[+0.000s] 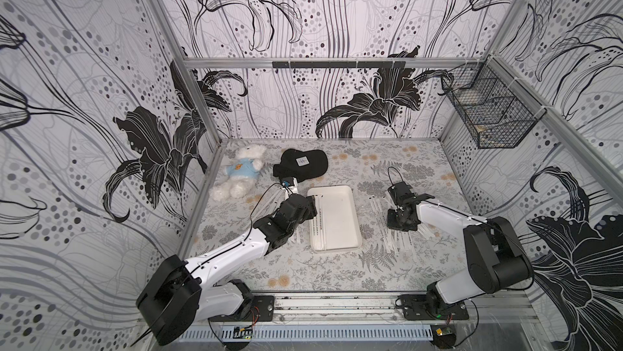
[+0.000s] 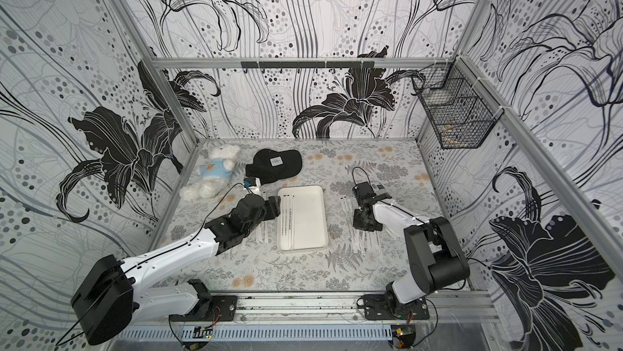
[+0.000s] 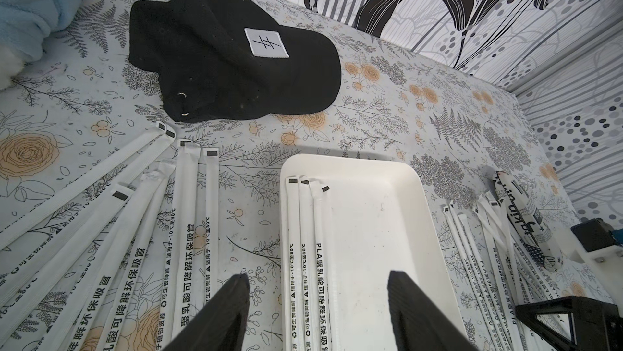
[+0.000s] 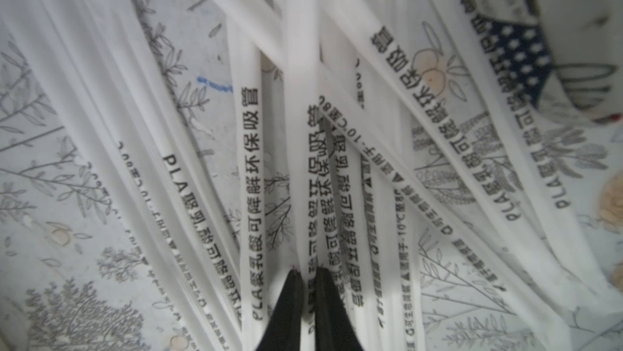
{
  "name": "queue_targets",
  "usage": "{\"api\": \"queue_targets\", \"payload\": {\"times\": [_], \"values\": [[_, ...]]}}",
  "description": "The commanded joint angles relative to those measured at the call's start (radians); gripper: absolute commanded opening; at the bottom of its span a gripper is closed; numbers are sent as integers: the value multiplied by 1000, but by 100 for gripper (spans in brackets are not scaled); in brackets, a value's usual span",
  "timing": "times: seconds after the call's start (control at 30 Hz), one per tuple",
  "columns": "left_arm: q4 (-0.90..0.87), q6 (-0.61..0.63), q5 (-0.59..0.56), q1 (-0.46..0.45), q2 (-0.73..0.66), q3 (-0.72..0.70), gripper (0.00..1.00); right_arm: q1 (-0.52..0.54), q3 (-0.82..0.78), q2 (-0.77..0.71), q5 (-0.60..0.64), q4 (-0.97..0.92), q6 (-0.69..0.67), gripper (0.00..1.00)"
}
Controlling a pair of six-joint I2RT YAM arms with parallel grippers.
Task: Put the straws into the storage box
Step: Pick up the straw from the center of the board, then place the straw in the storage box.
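The storage box (image 1: 340, 221) (image 2: 310, 218) (image 3: 371, 214) is a shallow white tray in the middle of the table. Three straws (image 1: 319, 223) (image 3: 305, 231) lie along its left side. More straws (image 3: 135, 231) (image 2: 263, 234) fan out on the table left of the box, partly under my left arm. My left gripper (image 1: 312, 209) (image 3: 317, 285) hangs open over the box's left rim, holding nothing. A second pile of straws (image 1: 394, 241) (image 4: 249, 164) lies right of the box. My right gripper (image 1: 399, 223) (image 4: 308, 275) points down into that pile, its fingers pinched on one straw.
A black cap (image 1: 303, 164) and a white teddy bear in a blue shirt (image 1: 241, 174) lie behind the box at the back left. A short fat printed tube (image 3: 526, 221) rests beside the right pile. A black wire basket (image 1: 488, 113) hangs on the right wall.
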Motion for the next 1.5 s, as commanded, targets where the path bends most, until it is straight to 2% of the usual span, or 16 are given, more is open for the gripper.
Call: {"api": "queue_targets", "payload": {"times": [0.0, 0.23, 0.43, 0.5, 0.63, 0.77, 0.83, 1.1, 1.47], "values": [[48, -10, 6, -2, 9, -10, 70, -1, 38, -34, 2, -71, -42, 12], [47, -16, 6, -1, 9, -19, 70, 48, 130, -56, -11, -142, -31, 11], [35, -21, -4, -2, 6, -19, 70, 199, 225, -37, -74, -139, 95, 11], [34, -29, -5, -2, 4, -24, 70, 289, 285, -15, -77, -124, 159, 11], [17, -48, -28, -2, -14, -33, 70, 460, 402, 66, 17, -58, 301, 10], [-14, -71, -66, 3, -52, -58, 69, 539, 450, 178, 67, 36, 380, 10], [-33, -74, -65, 12, -69, -69, 69, 574, 495, 245, 98, 11, 398, 11], [-63, -66, -43, 55, -127, -111, 69, 596, 504, 360, 14, 23, 403, 11], [-37, -68, -27, 64, -108, -121, 69, 615, 510, 441, -58, 28, 411, 15]]}}
